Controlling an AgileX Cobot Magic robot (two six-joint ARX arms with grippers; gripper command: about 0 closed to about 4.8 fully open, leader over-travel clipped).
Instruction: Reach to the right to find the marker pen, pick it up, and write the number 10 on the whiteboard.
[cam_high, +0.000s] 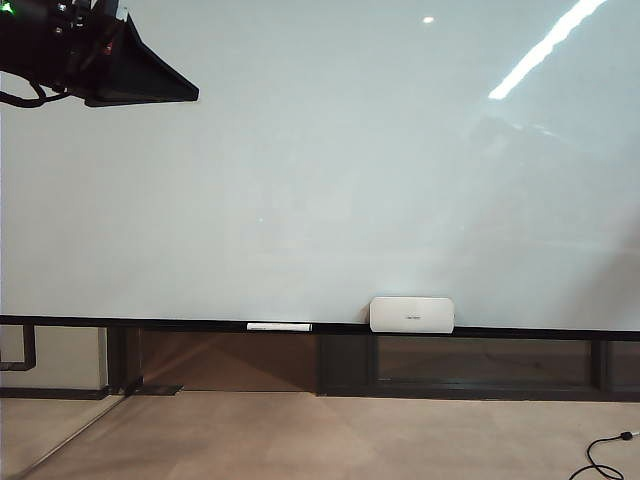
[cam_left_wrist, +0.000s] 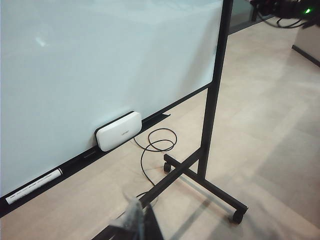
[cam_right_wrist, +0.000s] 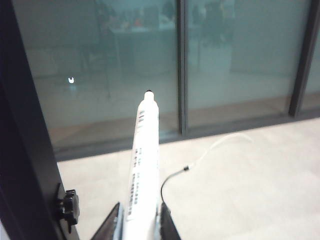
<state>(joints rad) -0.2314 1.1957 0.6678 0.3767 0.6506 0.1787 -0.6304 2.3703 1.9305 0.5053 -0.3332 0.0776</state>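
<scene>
White-bodied marker pen (cam_right_wrist: 143, 165) with black tip is sitting clamped between the right gripper (cam_right_wrist: 141, 220) fingers, off beyond the glossy, unmarked whiteboard (cam_high: 320, 170); left gripper (cam_left_wrist: 137, 222), aperture unclear, is hovering upper left. Approaching squarely should help.

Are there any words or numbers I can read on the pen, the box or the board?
None can be read.
Marker pen, held in the right pincer: dark print along its body, too blurred to read.
White box on the bottom rail: a tiny mark, too small to read.
Long white bar on the rail: small print, too small to read.
Whiteboard: nothing written on it.
</scene>
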